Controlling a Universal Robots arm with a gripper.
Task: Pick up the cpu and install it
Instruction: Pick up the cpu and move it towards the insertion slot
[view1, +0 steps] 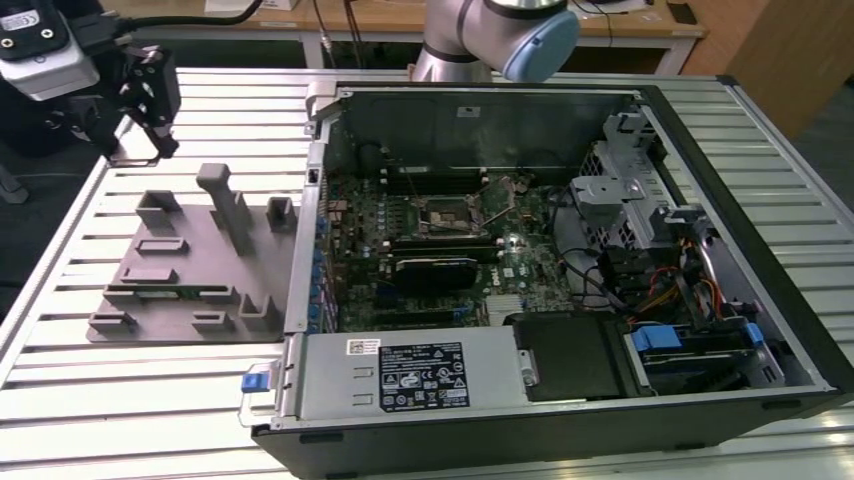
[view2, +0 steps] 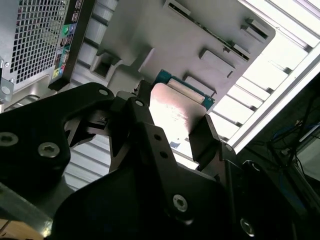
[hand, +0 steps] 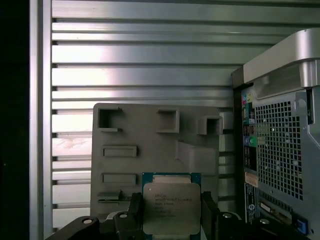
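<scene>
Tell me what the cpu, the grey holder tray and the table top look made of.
The cpu: silvery metal lid, satin with a soft glare, on a green board rim, probably fibreglass. The holder tray: uniform matte grey with moulded pockets, likely plastic, possibly printed. The table: ribbed, bright reflective slats, likely aluminium profile.

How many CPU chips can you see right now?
1. The cpu is clamped between the gripper's fingers, held off the table near the grey tray beside the open computer case. Others could be hidden inside the case.
</scene>
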